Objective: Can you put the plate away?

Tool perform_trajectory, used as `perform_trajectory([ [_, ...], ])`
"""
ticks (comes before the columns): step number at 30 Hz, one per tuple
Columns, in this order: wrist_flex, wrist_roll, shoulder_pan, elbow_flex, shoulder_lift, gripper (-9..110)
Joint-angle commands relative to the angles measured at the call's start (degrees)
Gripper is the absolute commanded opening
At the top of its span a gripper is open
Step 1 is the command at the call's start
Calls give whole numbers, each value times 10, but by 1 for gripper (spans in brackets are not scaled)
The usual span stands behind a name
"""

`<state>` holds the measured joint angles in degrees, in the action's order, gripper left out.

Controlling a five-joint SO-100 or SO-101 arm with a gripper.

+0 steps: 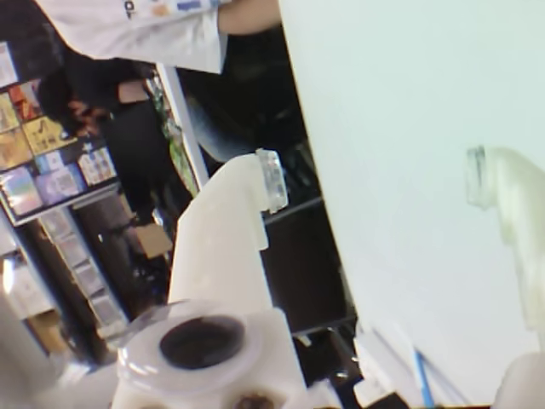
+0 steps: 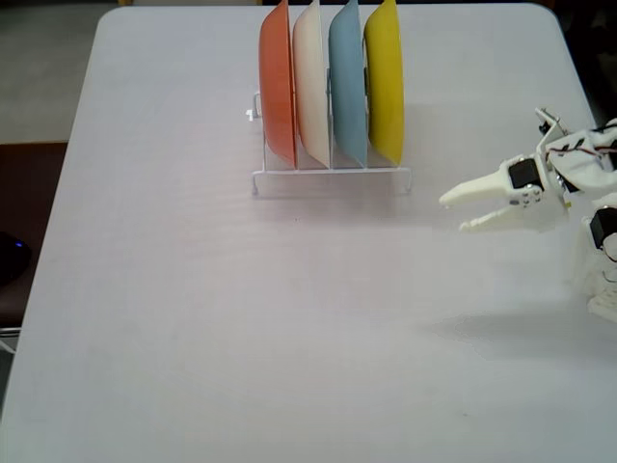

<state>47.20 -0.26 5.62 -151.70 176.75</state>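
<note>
**Four plates racked, gripper empty**

From my fixed view I count four plates standing on edge in one white wire rack [image 2: 333, 177] near the far edge of the white table [image 2: 193, 318]. Left to right in that view they are one orange plate [image 2: 277, 82], one cream plate [image 2: 309, 82], one light blue plate [image 2: 347, 85] and one yellow plate [image 2: 384, 82]. The yellow plate sits in the rightmost slot, upright, just beside the light blue one, with its lower edge down in the rack.

I see one arm, entering from the right edge of the fixed view. Its gripper [image 2: 455, 213] is above the table, to the right of the rack and a little nearer the camera, well apart from the yellow plate. The two white fingers are spread, tips pointing left, with nothing between them.

My wrist view is tilted. It shows the two fingers, one [image 1: 223, 230] at centre and one [image 1: 515, 213] at the right edge, with a wide gap and bare tabletop and a dark area past the table edge between. Beyond the table edge I can make out one person in a white shirt [image 1: 145, 30] and blurred shelving.
</note>
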Motion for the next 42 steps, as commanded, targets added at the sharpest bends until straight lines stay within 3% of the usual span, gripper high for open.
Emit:
perform_trajectory([
  [1,-45,3,-10,-35,27,28],
  [8,-106,-6,-32,-118,53,29],
  [13,-105,3,-44,-177,129,28],
  [26,-105,24,-38,-227,130,28],
  [42,-83,31,-47,-247,130,0],
])
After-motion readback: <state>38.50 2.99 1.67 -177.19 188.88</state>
